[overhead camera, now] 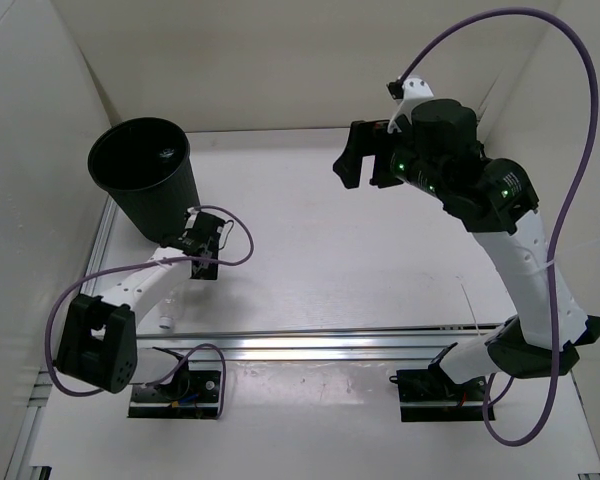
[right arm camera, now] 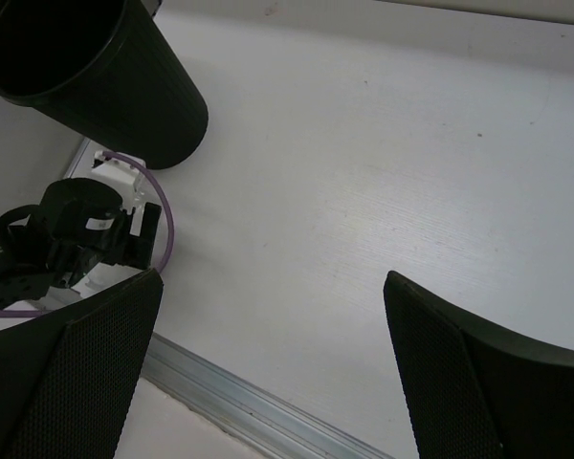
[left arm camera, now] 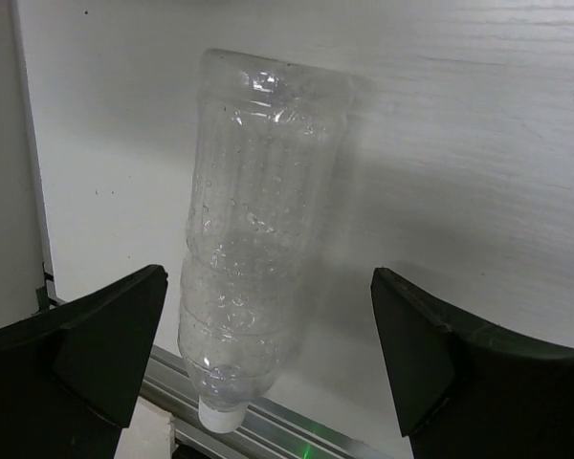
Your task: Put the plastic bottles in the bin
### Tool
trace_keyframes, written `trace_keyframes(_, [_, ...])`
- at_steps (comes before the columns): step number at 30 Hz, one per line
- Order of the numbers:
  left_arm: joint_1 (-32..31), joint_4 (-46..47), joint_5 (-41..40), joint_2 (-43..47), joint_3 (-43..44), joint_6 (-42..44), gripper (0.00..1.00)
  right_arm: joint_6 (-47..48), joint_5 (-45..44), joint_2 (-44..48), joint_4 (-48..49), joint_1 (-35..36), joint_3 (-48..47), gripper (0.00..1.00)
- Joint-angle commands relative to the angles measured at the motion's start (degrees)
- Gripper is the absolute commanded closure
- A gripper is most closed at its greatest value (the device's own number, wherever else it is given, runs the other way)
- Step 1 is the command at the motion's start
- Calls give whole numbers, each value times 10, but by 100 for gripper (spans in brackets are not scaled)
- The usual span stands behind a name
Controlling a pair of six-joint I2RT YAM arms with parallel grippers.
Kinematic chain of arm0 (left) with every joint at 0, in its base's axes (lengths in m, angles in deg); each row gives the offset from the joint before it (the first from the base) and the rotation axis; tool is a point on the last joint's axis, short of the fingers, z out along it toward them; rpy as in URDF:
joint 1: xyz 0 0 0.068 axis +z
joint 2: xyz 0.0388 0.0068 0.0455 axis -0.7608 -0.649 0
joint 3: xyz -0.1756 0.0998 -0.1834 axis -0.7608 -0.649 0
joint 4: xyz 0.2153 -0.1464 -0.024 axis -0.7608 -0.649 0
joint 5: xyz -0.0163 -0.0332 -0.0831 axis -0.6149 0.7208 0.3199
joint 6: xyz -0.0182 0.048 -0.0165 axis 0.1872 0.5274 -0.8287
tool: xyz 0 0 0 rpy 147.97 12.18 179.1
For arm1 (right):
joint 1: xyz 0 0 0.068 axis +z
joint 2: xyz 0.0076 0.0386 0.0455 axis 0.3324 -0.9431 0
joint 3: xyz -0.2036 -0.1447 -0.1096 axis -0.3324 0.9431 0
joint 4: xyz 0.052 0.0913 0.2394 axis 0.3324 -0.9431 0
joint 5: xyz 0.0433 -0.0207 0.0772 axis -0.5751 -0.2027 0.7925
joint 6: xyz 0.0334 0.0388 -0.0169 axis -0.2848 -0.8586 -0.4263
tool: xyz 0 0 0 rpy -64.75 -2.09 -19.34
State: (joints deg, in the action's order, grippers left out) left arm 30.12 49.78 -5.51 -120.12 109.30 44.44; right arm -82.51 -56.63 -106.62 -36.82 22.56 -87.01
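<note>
A clear unlabelled plastic bottle [left arm camera: 258, 210] lies on the white table, its white cap [left arm camera: 220, 413] pointing at the metal rail. My left gripper [left arm camera: 268, 287] is open just above it, a finger on each side of its neck end and not touching it. In the top view the left gripper [overhead camera: 204, 262] sits low beside the base of the black bin [overhead camera: 140, 170], and the bottle is mostly hidden under the arm. My right gripper [overhead camera: 348, 165] is open and empty, held high over the table's middle [right arm camera: 273, 282]. The bin also shows in the right wrist view [right arm camera: 86, 76]. The other bottles are out of view.
A metal rail [overhead camera: 330, 345] runs across the near side of the table and another along its left edge [overhead camera: 100, 235]. White walls close in the left, back and right. The left arm's purple cable [overhead camera: 235, 240] loops beside the bin. A faint glint [overhead camera: 165, 153] shows inside the bin.
</note>
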Motion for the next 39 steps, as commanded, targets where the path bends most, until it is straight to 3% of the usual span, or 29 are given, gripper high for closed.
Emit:
trace_keyframes(1, [7, 21, -40, -15, -5, -11, 1, 13, -7, -4, -5, -1, -28, 0])
trace_keyframes(7, [24, 21, -72, -99, 8, -33, 1, 13, -1, -26, -34, -1, -83, 0])
trace_keyframes(11, [88, 8, -14, -159, 46, -44, 1, 7, -1, -32, -48, -1, -106, 0])
trace_keyframes(12, [97, 8, 25, -159, 46, -44, 12, 7, -1, -32, -48, -1, -106, 0])
trace_keyframes(14, [105, 8, 55, -159, 52, -50, 26, 7, -7, -32, -53, -1, -106, 0])
trace_keyframes(16, [99, -3, 89, -151, 58, -50, 48, 2, -7, -32, -53, -1, -106, 0])
trace_keyframes(19, [38, -45, 133, -129, 111, -87, 54, -3, -19, -26, -53, -1, -93, 0])
trace_keyframes(22, [-67, -98, 137, -103, 148, -125, 54, -3, -25, -26, -48, -1, -65, 0])
trace_keyframes(26, [-175, -184, 137, -103, 273, -148, 54, -14, -25, -26, -42, -1, -44, 0])
trace_keyframes(30, [-245, -217, 76, -89, 440, -142, 54, -15, -30, -20, -37, -1, -31, 0])
trace_keyframes(31, [-245, -229, 46, -89, 490, -142, 55, -15, -30, -20, -29, -1, -22, 0])
trace_keyframes(32, [-245, -243, -16, -97, 598, -125, 54, -15, -30, -13, -29, -1, -8, 0])
trace_keyframes(34, [-231, -234, -94, -117, 702, -72, 52, -15, -30, -8, -23, -7, -2, 0])
trace_keyframes(36, [-201, -138, -165, -117, 774, -14, 47, -15, -23, -8, -23, -7, 3, 0])
trace_keyframes(39, [-136, -13, -249, -103, 737, 59, 44, -9, -10, -8, -23, -12, -2, 0])
